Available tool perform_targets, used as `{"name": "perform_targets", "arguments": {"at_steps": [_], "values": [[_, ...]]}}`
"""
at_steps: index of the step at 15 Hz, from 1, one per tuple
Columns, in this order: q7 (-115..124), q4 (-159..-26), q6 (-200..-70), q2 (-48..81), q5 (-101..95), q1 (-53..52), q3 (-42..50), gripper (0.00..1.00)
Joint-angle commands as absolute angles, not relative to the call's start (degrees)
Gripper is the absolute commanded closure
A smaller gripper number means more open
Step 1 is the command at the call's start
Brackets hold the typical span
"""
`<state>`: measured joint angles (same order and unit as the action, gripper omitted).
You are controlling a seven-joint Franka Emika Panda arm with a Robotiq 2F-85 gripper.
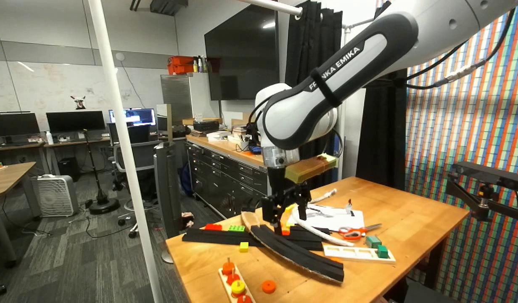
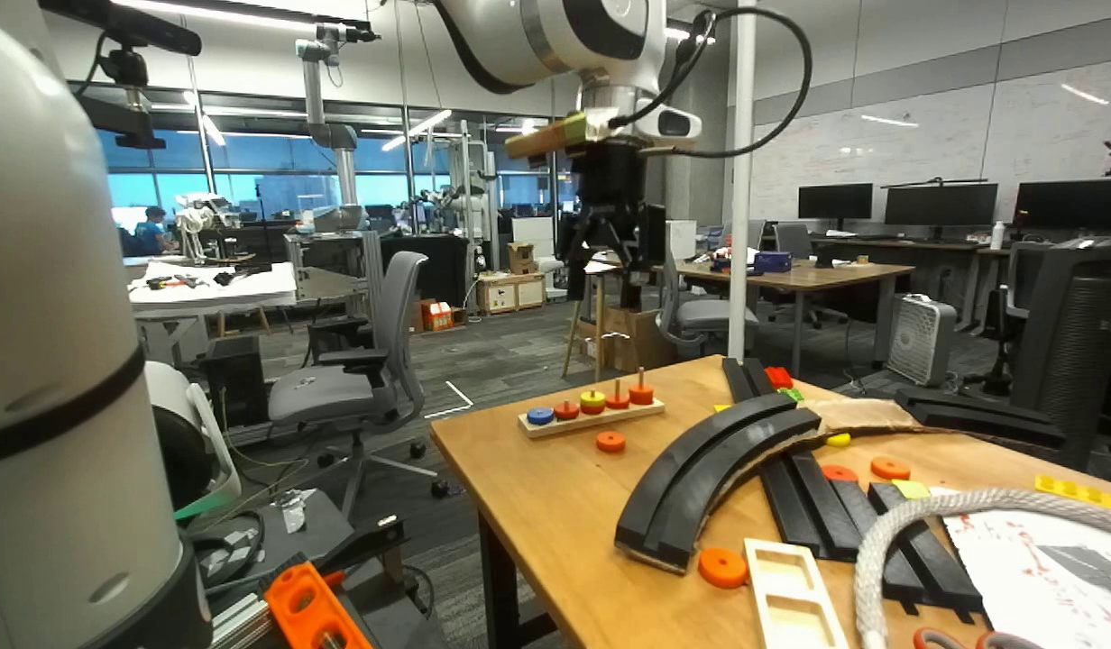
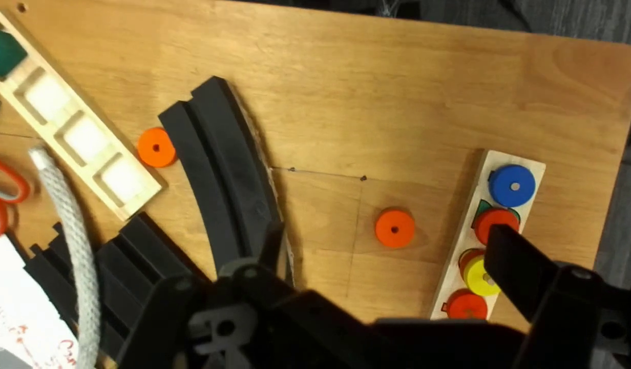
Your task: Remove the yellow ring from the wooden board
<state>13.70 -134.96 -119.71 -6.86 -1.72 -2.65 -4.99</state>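
Fingers (image 3: 518,264) spread, gripper (image 2: 603,292) was held well clear of wooden board (image 3: 453,279) near table edge (image 3: 608,169), yellow ring (image 3: 478,277) apparently pegged there.

Grey carpet (image 1: 80,269) spreads under an office chair (image 2: 398,329) and wooden desk (image 2: 844,275), amid windows (image 2: 373,189), whiteboard (image 1: 40,92) and black curtain (image 1: 313,46).

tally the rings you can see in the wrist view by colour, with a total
Yellow ring: 1
Blue ring: 1
Red rings: 3, counting one partly covered by the yellow
Orange rings: 2
Total: 7; any hidden behind the pincer are left out
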Motion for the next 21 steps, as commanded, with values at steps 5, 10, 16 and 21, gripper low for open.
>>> {"name": "perform_targets", "arguments": {"at_steps": [5,10,16,21], "values": [[30.55,-144.75,-144.28,-1.06,-7.31,-6.97,-10.17,0.0],[38.26,-143.55,-149.39,1.69,-11.31,-9.1,-10.08,0.0],[36.75,-140.49,-154.23,5.52,-10.54,-8.85,-8.79,0.0],[34.53,-136.21,-156.16,11.17,-8.91,-9.62,-7.56,0.0]]}}
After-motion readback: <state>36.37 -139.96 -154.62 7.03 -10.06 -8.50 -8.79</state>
